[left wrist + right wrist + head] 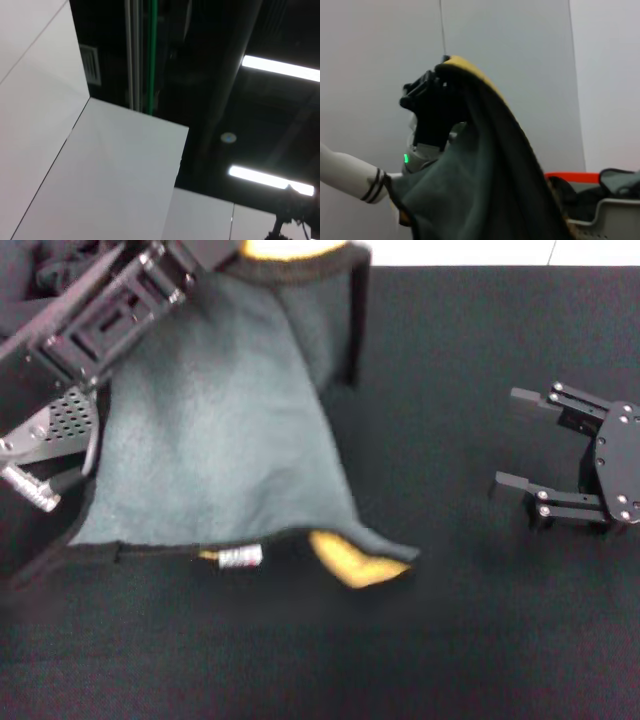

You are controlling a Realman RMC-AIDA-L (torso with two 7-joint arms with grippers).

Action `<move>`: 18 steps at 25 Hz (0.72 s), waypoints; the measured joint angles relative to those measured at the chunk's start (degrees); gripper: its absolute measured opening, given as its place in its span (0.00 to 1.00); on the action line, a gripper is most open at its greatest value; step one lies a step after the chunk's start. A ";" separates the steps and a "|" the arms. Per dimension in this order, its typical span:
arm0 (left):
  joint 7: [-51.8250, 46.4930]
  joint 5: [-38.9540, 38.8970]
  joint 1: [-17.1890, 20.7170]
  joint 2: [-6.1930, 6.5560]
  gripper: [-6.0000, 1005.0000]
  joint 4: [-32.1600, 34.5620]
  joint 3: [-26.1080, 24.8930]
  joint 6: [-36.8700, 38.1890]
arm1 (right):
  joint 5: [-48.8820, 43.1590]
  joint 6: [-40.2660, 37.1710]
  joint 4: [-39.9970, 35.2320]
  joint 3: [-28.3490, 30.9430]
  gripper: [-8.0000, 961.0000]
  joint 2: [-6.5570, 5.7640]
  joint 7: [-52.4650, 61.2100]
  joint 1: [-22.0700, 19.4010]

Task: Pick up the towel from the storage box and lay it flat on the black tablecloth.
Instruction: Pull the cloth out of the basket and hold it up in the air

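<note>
The towel (215, 430) hangs in the air, grey-green face toward me, with a yellow corner (350, 560) and a small tag (240, 557) at its lower edge just above the black tablecloth (450, 640). My left gripper (442, 85) is raised and shut on the towel's top edge, where the yellow side (470, 67) folds over. A perforated piece of the storage box (70, 415) peeks out at the left behind my left arm. My right gripper (506, 440) hovers open over the tablecloth on the right, apart from the towel.
The storage box (610, 212) holds a dark cloth (620, 179), and a red rim (572, 176) shows behind it. The tablecloth's far edge meets a white floor (480, 250). The left wrist view shows wall and ceiling, and a dark object in the lower-right corner.
</note>
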 joint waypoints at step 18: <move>2.67 -5.99 -2.08 -0.44 0.02 -6.25 4.79 -0.15 | 5.88 -5.01 2.07 -8.89 0.88 0.51 -3.03 5.22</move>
